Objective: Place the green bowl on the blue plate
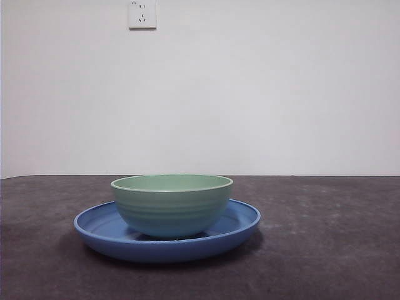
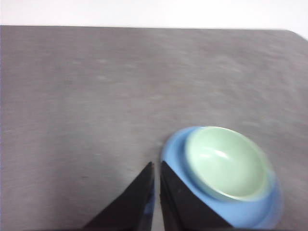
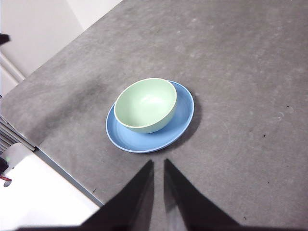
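**Green bowl sitting on the blue plate, both tools clear**

The wide, shallow, glossy medium-blue round plate (image 1: 100,232) is lying flat on the dark grey speckled bench (image 1: 325,250), and it is serving here as the landmark. The pale mint-green round ceramic bowl (image 1: 172,206) with faint ridges on its side is standing upright on the plate, inside the raised rim, with blue showing all around its base. In the front view the bowl is sitting slightly toward the plate's near-centre, its mouth facing up and holding nothing visible.

On the white wall (image 1: 281,94) behind the plate, a white wall socket (image 1: 142,14) is showing high above and a little to the left of the plate.

The left tool (image 2: 156,166) is hanging high above the bench, well away from the plate's rim, touching neither the plate (image 2: 175,159) nor the bowl (image 2: 226,163); its two black jaws are lying almost together, gripping nothing.

The right tool (image 3: 158,163) is hovering higher, looking down on the plate (image 3: 144,139) and bowl (image 3: 146,104) from well apart, near the bench's edge; its jaws are also standing nearly together with only a thin slit between them, and they are holding nothing.
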`<state>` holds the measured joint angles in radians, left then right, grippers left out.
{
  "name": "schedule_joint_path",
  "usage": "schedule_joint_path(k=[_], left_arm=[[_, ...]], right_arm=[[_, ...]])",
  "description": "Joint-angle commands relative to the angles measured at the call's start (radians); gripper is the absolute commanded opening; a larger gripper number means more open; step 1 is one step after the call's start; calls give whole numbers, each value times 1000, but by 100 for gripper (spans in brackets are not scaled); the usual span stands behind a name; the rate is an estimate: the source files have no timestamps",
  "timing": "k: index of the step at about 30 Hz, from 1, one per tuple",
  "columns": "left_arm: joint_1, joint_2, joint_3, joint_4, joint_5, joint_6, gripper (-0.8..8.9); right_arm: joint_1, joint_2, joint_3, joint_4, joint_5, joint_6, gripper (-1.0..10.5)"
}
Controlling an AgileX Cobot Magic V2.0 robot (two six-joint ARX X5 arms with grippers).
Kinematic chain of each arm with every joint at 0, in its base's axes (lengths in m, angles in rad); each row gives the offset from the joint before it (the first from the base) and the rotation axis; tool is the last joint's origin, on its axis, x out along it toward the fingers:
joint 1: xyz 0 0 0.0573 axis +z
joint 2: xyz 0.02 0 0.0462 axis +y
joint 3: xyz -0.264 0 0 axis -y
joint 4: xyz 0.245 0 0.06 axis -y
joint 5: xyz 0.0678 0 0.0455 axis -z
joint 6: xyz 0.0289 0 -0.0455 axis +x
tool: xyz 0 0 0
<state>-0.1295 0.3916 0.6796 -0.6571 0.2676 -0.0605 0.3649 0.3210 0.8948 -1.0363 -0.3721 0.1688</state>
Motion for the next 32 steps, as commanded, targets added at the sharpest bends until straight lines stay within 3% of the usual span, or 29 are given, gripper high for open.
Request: schedule_joint_path(k=[1, 10, 15, 21, 32], left_arm=[[35, -56, -108, 109, -63, 18, 20], [57, -301, -496, 446, -346, 20, 20], [57, -390, -595, 470, -352, 21, 20], [60, -388, -642, 470, -420, 21, 20], [84, -388, -661, 468, -422, 23, 20]], right_arm=[[4, 3, 9, 11, -1, 6, 32], [4, 3, 9, 11, -1, 6, 32], [4, 3, 9, 11, -1, 6, 32], [4, 3, 9, 11, -1, 6, 32], [4, 3, 9, 11, -1, 6, 32]])
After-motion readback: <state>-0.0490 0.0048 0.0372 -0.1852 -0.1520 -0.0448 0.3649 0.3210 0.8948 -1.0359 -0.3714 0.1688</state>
